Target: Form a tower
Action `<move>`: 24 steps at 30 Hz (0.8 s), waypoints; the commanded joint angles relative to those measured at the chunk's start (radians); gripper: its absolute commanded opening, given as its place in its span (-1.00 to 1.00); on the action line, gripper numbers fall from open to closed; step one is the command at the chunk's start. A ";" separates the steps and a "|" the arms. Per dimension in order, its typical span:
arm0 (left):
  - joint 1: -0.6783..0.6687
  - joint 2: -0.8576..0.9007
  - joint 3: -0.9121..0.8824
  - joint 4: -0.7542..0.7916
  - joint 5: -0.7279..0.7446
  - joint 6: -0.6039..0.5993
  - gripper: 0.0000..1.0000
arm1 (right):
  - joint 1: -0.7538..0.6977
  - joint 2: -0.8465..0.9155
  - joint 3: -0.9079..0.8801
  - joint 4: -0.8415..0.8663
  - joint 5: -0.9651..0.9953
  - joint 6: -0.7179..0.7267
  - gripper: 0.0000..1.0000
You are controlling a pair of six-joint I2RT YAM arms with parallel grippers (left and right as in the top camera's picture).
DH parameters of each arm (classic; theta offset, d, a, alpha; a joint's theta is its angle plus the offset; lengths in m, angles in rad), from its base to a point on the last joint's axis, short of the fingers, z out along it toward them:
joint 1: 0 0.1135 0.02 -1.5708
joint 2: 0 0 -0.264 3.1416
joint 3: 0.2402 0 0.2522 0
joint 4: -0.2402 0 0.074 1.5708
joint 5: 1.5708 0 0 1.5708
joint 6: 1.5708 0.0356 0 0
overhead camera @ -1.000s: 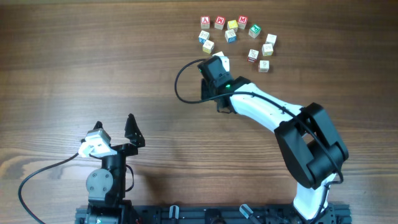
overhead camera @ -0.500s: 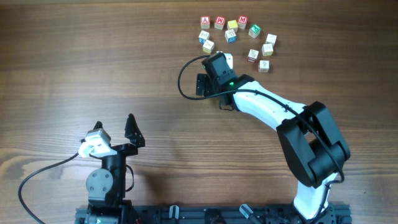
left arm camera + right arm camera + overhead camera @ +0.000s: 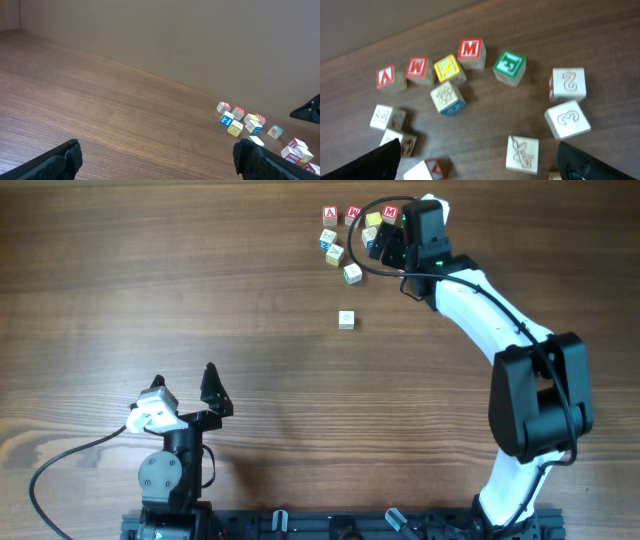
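right gripper [image 3: 477,145], jaws spread wide and empty, hovers over loose painted wooden letter cubes [image 3: 447,97] at the overhead view's upper right. the tower of small pale wooden cubes [image 3: 346,319], seen only as one square, stands below-left of it on bare brown wooden table [image 3: 150,280] with open room all round. left gripper [image 3: 185,388], also spread, sits farther off at lower left.

The brown wooden desk [image 3: 200,270] carries a loose cluster of alphabet cubes near its far edge, among them a red A cube [image 3: 386,76], a yellow cube [image 3: 447,67], a green cube [image 3: 510,64] and a pale 3 cube [image 3: 567,119]. 1 pale cube [image 3: 346,319] sits well apart from them, toward the middle. From above, whether it is stacked cannot be told.
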 commanded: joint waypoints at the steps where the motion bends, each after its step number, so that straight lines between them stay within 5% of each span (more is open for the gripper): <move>1: 0.005 -0.005 -0.006 0.003 -0.006 0.020 1.00 | 0.002 0.077 0.018 0.069 0.002 0.001 0.99; 9: 0.005 -0.005 -0.006 0.003 -0.006 0.019 1.00 | 0.002 0.230 0.023 0.085 0.058 0.084 0.82; 12: 0.005 -0.005 -0.006 0.003 -0.006 0.019 1.00 | 0.002 0.230 0.028 0.079 0.058 0.075 0.42; 17: 0.005 -0.005 -0.006 0.003 -0.006 0.020 1.00 | 0.002 0.230 0.028 0.002 0.043 -0.038 0.25; 21: 0.005 -0.005 -0.006 0.003 -0.006 0.019 1.00 | 0.002 0.230 0.030 0.005 0.043 -0.041 -0.20; 24: 0.005 -0.005 -0.006 0.003 -0.006 0.020 1.00 | 0.002 0.230 0.047 -0.005 0.019 -0.050 -0.23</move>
